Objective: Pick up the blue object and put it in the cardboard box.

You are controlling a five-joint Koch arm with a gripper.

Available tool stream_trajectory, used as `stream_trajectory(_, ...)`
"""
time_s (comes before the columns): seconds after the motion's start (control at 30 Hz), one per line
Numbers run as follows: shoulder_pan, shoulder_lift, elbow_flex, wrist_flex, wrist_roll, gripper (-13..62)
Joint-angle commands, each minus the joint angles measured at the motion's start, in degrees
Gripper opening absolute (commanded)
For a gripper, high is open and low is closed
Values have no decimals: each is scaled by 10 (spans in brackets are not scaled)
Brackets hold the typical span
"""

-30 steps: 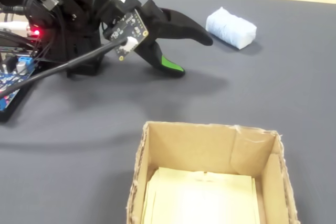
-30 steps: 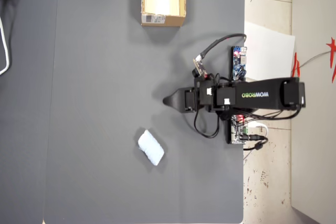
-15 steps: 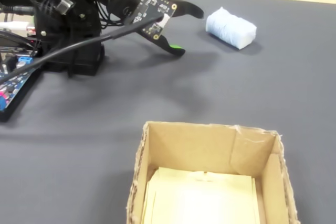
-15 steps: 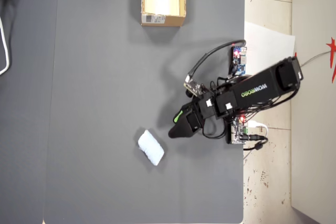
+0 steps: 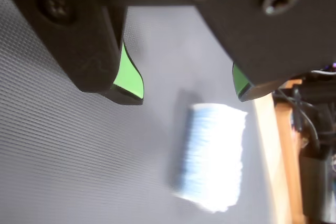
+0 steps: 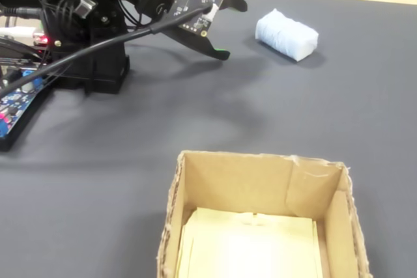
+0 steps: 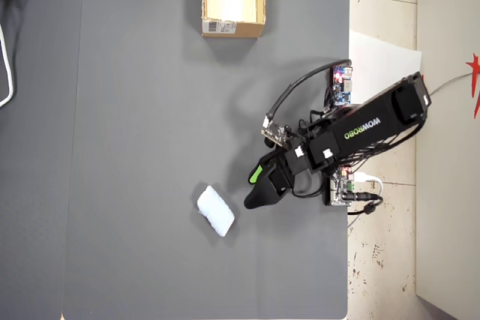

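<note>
While the gripper (image 7: 250, 191) hangs open and empty near the blue pad (image 7: 215, 211), the approach is underway; next it must straddle the pad.

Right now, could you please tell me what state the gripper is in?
Gripper: open and empty, jaws spread apart above the blue object, not touching it.

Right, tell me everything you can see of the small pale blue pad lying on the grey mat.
The small pale blue-white pad is a rounded, soft-looking oblong with a faint ribbed texture. It lies flat and alone on the dark grey mat, angled diagonally in the overhead view. Nothing touches it: the black gripper sits open beside it, jaws apart. The wrist view shows it blurred, beyond the green-padded fingertips.
</note>
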Motion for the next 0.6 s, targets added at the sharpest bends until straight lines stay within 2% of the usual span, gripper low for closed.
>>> stream_trajectory(0.0,-22,41,-91,12,20,330)
stream_trajectory(0.17,-23,-2,-175,89,20,330)
stream_trajectory(0.2,-15,-50,-264,227,2,331)
stream_trajectory(0.33,-14,-135,-382,350,-47,331)
stream_trajectory(0.57,-18,-298,-515,417,-83,339)
